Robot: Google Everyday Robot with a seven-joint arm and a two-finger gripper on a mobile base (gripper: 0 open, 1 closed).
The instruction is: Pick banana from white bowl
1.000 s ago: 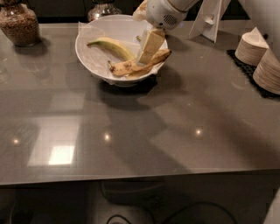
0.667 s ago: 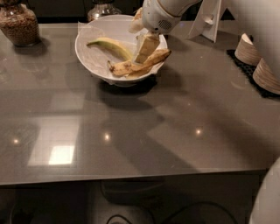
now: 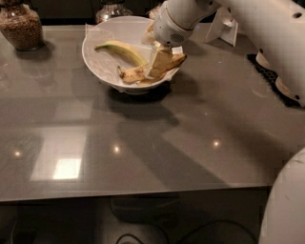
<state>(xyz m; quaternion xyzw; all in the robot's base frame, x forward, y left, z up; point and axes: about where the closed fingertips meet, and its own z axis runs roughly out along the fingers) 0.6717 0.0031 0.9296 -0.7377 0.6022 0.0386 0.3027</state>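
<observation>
The white bowl [image 3: 102,64], lined with thin white paper, stands at the back of the grey table. The speckled, brown-spotted banana [image 3: 133,74] lies along the bowl's near right side, its far end resting on the rim. My gripper [image 3: 157,64] reaches down from the upper right into the bowl, directly over the middle of this banana, and hides part of it. I cannot see whether it touches the banana.
A smooth green-yellow curved banana [image 3: 121,49] lies in the same bowl, to the left. A jar of brown grains [image 3: 20,26] stands at the back left, a second jar [image 3: 112,9] behind the bowl, a white folded card [image 3: 225,26] at the back right. My white arm [image 3: 267,33] crosses the right side.
The gripper has sunk a little lower into the bowl over the speckled banana. The arm now fills more of the right side. Both bananas lie as before.
</observation>
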